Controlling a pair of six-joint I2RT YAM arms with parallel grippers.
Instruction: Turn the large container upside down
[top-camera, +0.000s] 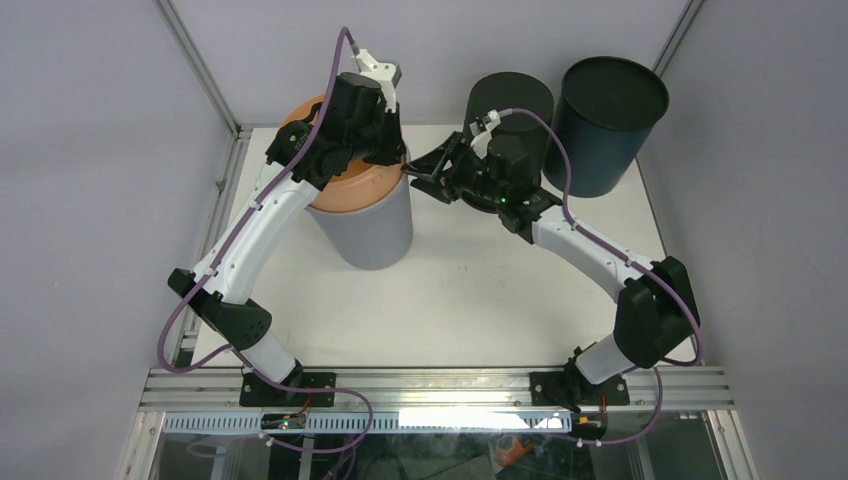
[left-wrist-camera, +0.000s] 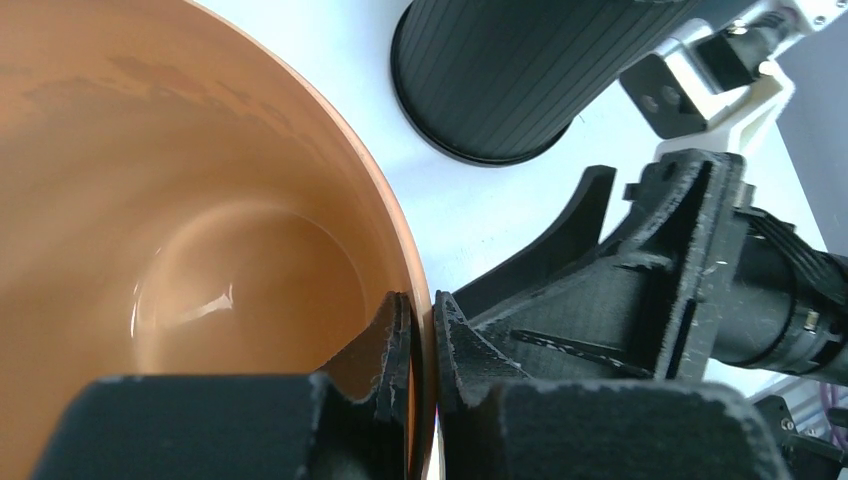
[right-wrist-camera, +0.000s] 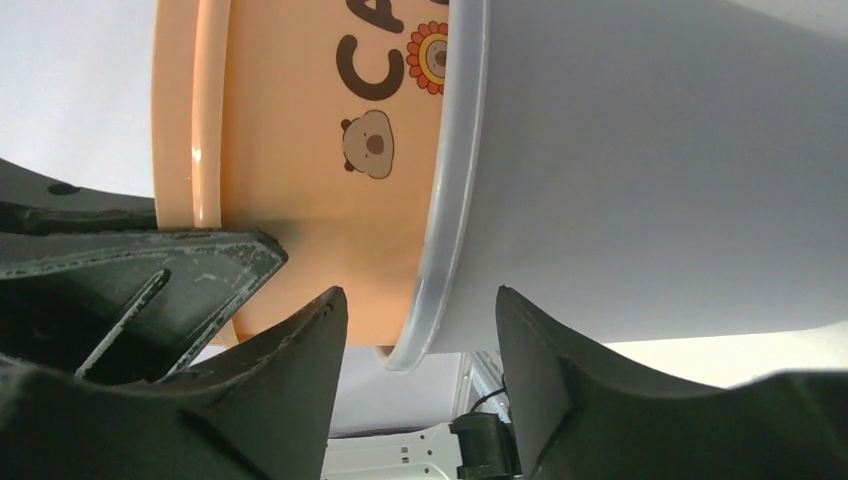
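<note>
Large grey container (top-camera: 375, 228), near the far-left corner, holds an orange container (top-camera: 345, 187); left gripper (left-wrist-camera: 421, 305) pinches the orange rim, right gripper (right-wrist-camera: 420, 296) gapes open.

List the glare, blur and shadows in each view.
Left wrist: a bright glint on the orange container's floor, the near left gripper slightly soft. Right wrist: a highlight streak down the orange rim, the right gripper dark against the bright walls. Top external: even light, only faint shadows on the table.

Top external: high above near edge, looking down on whole worktop (top-camera: 480, 290). Left wrist: very near, down into orange container (left-wrist-camera: 200, 180). Right wrist: very near, side-on at same container's rim.
</note>
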